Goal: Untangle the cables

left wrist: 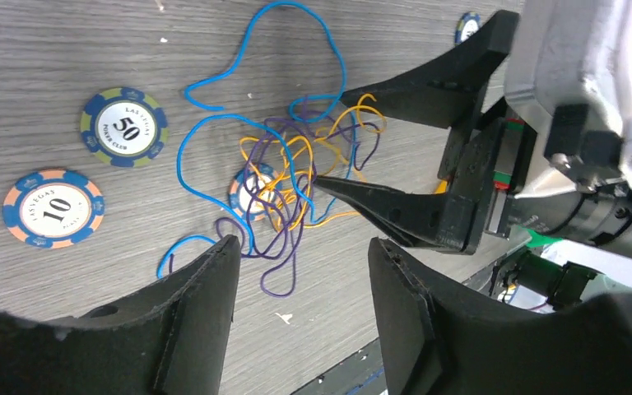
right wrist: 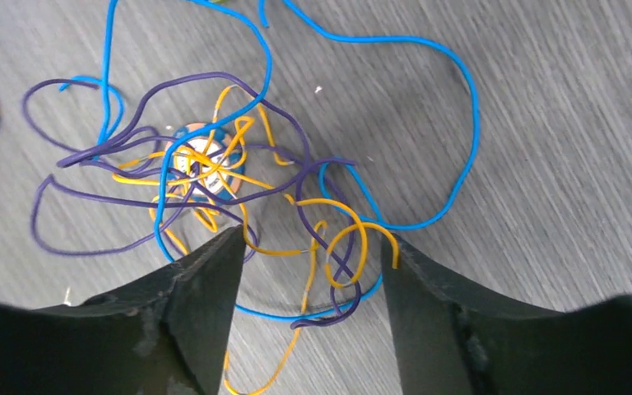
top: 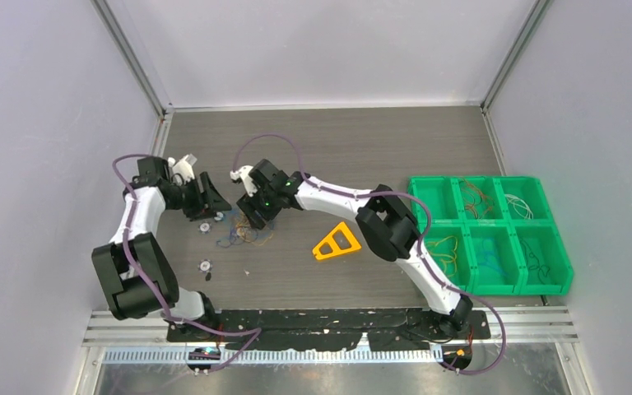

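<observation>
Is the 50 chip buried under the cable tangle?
No, the 50 chip lies uncovered, apart from the cables; a different chip sits under them.

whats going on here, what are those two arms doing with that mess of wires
Two robot arms are working on a tangle of thin blue, purple and orange cables on the table. The right gripper is open with loops lying between its fingers. The left gripper, also open, faces the pile from the other side. Neither grips a cable yet. A poker chip lies under the tangle, and a green bin to the right holds other cables.
</observation>
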Robot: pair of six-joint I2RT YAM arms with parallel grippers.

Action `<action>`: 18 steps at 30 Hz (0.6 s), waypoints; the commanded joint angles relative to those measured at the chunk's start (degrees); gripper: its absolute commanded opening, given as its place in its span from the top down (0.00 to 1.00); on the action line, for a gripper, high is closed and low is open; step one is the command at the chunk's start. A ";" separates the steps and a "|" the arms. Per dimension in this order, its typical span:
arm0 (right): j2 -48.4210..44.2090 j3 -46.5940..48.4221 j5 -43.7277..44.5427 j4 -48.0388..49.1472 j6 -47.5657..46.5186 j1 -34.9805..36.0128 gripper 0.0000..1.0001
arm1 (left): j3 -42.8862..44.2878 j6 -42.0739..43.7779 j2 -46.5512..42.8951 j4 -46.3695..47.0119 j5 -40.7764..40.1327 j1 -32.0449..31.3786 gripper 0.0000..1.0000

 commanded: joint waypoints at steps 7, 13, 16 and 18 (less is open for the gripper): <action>1.47 4.12 11.59 -7.70 -10.23 1.97 0.46 | -4.52 -6.63 9.64 9.42 -3.31 0.02 0.39; -0.72 -0.79 14.19 -7.94 -14.15 1.95 0.63 | -3.62 -9.81 11.06 12.51 2.99 -2.11 0.64; -3.32 -3.51 16.54 -7.90 -16.86 1.34 0.79 | -3.60 -10.22 7.51 12.11 4.76 -2.11 0.96; -5.76 -6.36 17.63 -7.81 -18.75 0.36 0.87 | -2.38 -8.88 3.27 10.25 4.59 -1.76 1.00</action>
